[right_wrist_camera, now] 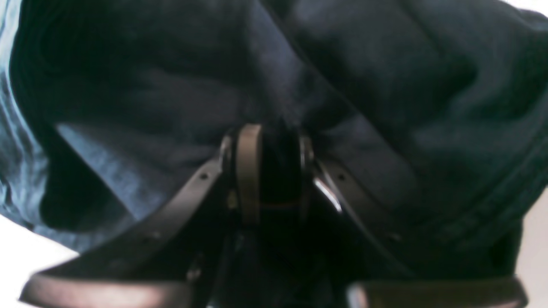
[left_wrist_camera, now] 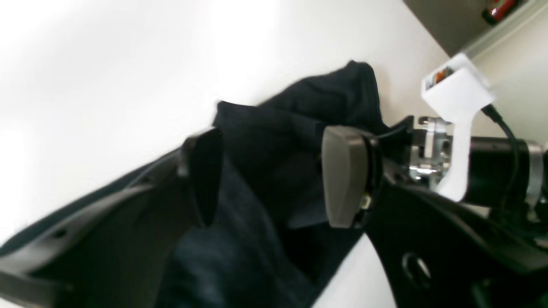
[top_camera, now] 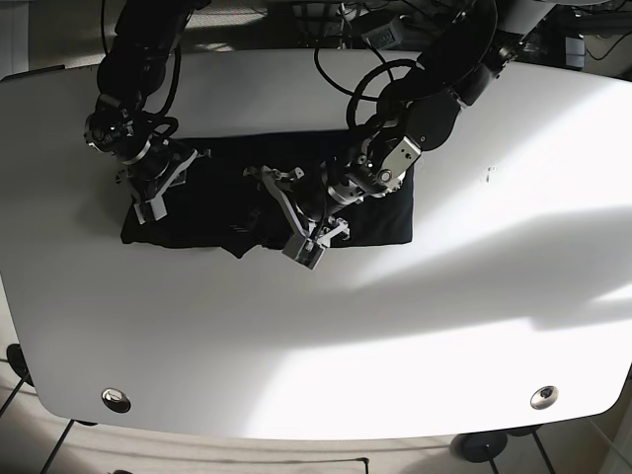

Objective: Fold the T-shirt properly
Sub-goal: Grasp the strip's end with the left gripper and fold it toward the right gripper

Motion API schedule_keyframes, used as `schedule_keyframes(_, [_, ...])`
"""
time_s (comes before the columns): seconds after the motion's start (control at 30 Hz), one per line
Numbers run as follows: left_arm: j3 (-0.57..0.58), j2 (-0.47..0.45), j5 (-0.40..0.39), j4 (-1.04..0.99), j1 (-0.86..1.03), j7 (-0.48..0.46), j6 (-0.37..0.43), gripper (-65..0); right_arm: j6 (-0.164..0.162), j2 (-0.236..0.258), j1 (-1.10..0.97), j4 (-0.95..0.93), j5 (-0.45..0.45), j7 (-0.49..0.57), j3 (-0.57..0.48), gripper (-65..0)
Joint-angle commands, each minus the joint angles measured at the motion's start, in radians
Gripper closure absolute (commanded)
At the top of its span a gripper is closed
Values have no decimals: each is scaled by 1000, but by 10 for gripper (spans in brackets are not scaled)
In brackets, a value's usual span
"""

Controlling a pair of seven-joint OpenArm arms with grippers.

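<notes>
A black T-shirt (top_camera: 385, 212) lies crumpled in a wide band across the back middle of the white table (top_camera: 395, 326). My left gripper (top_camera: 296, 202) is low over its middle. In the left wrist view this gripper (left_wrist_camera: 274, 179) is open, with bunched dark T-shirt fabric (left_wrist_camera: 291, 128) lying between and below its fingers. My right gripper (top_camera: 150, 197) sits at the shirt's left end. From the right wrist, its fingers (right_wrist_camera: 248, 171) stand close together, and the right gripper (right_wrist_camera: 277, 171) pinches a fold of the T-shirt (right_wrist_camera: 385, 64), which fills that view.
The right arm's wrist with its white camera mount (left_wrist_camera: 454, 94) shows at the right of the left wrist view. Cables (top_camera: 346, 39) hang behind the table's back edge. Metal discs (top_camera: 116, 399) (top_camera: 542, 397) sit near the front corners.
</notes>
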Motion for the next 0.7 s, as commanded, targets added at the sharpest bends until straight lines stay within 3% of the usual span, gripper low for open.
schedule_keyframes(0.03, [-6, -60, -5, 46, 16, -69, -6, -344, -1, 9, 4, 74, 56, 1, 2, -116])
schedule_keyframes(0.2, [-84, -190, -9, 76, 142, -153, -11, -344, -1, 16, 5, 228, 191, -151, 38, -124])
schedule_keyframes(0.27, [-201, -197, -9, 76, 226, -161, -65, -307, -1, 10, 18, 272, 280, -237, 137, -247])
schedule_keyframes(0.33, [-339, -192, -9, 70, 297, -156, -233, -137, -1, 15, 48, 251, 412, -344, 285, -510])
schedule_keyframes(0.4, [-423, -190, -9, 70, 328, -153, -341, -8, -1, 21, 84, 180, 484, -409, 395, -650])
schedule_keyframes(0.47, [-469, -189, -28, 69, 331, -115, -365, 0, -1, 71, 110, 91, 524, -439, 463, -650])
schedule_keyframes(0.6, [-581, -190, -196, -34, 325, -63, -439, 0, -1, 157, 136, -139, 579, -442, 498, -650])
schedule_keyframes(0.7, [-603, -192, -238, -129, 294, -38, -490, 0, -1, 177, 139, -230, 583, -418, 498, -650])
